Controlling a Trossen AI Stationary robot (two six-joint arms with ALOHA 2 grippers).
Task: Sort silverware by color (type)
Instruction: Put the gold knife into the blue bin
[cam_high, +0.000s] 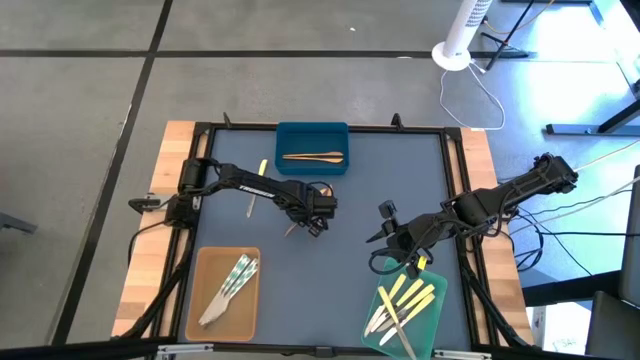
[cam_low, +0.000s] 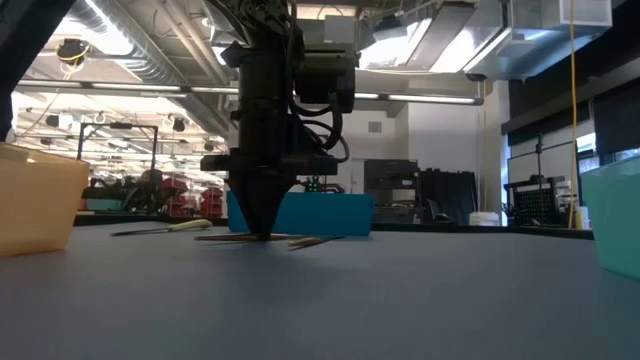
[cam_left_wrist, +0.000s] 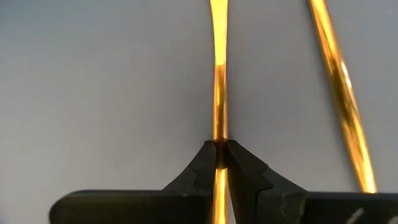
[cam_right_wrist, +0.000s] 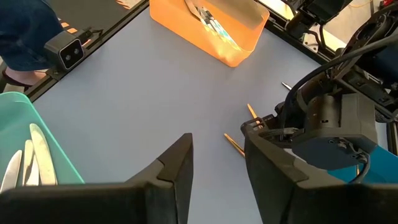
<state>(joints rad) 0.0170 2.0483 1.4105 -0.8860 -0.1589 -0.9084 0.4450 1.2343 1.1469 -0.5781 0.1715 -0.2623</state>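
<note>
My left gripper (cam_high: 318, 222) stands at the table's middle, pointing down, shut on a wood-brown utensil (cam_left_wrist: 219, 74). A second wood-brown utensil (cam_left_wrist: 341, 93) lies flat on the table right beside it. More brown utensils (cam_high: 312, 156) lie in the blue tray (cam_high: 283, 132) at the far edge. Silvery utensils (cam_high: 232, 285) lie in the tan tray (cam_high: 205, 262), and pale yellow ones (cam_high: 408, 298) in the green tray (cam_high: 428, 325). My right gripper (cam_high: 383, 238) waits open above the table, just beyond the green tray. My left gripper pinches the brown utensil's thin shaft (cam_left_wrist: 219, 134) between its two fingertips (cam_left_wrist: 202, 162). The fingers come from above, pointing down, and lie across the shaft. In the low view the utensil (cam_low: 300, 240) sits level at the table top under the fingers.
A pale yellow utensil (cam_high: 263, 170) with a thin light blade lies loose on the table beside my left arm. Open grey table stretches between the two grippers and toward the near edge. Wooden boards and a black frame border the mat.
</note>
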